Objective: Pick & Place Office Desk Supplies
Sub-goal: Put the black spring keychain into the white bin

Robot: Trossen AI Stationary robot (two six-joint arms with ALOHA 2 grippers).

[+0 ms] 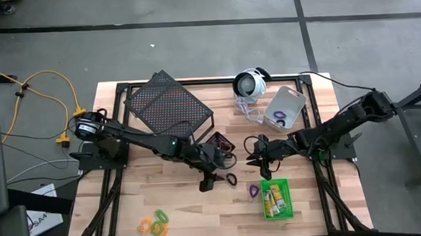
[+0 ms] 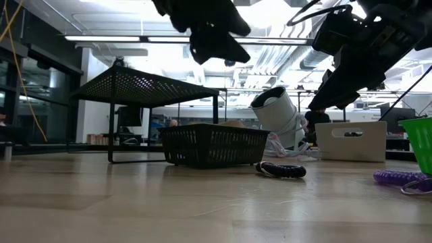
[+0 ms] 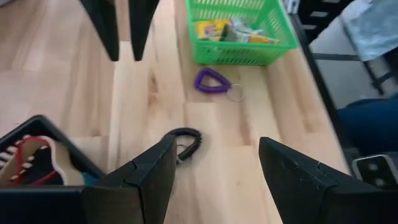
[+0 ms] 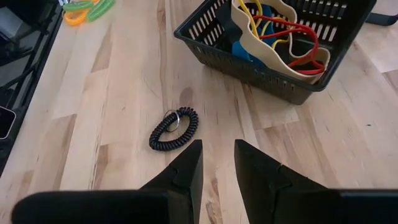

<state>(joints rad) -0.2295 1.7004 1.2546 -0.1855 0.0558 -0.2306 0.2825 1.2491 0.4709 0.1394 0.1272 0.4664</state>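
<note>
From above, three small bins sit on the table (image 1: 128,202): a black bin (image 1: 220,143) near the middle, a grey bin (image 1: 285,107) toward the far right holding two purple loops (image 1: 280,116), and a green bin (image 1: 276,198) at the near right with little yellow pieces (image 1: 275,199) inside, too crowded to count; one purple coil (image 1: 253,191) lies just beside the green bin, one black coil (image 1: 231,179) lies between the arms, and a cluster of orange and green loops (image 1: 155,223) rests near the front left edge; the left gripper (image 1: 208,183) hangs by the black coil, the right gripper (image 1: 254,157) is near it. At table height, the black coil (image 2: 280,170) lies flat on the wood in front of the black bin (image 2: 212,145), with both grippers raised above. The left wrist view shows the left gripper (image 3: 214,168) spread wide and empty, the black coil (image 3: 184,140) between its fingers (image 3: 149,171). The right wrist view shows the right gripper (image 4: 217,163) narrowly parted, holding nothing, the black coil (image 4: 174,129) ahead of it
</note>
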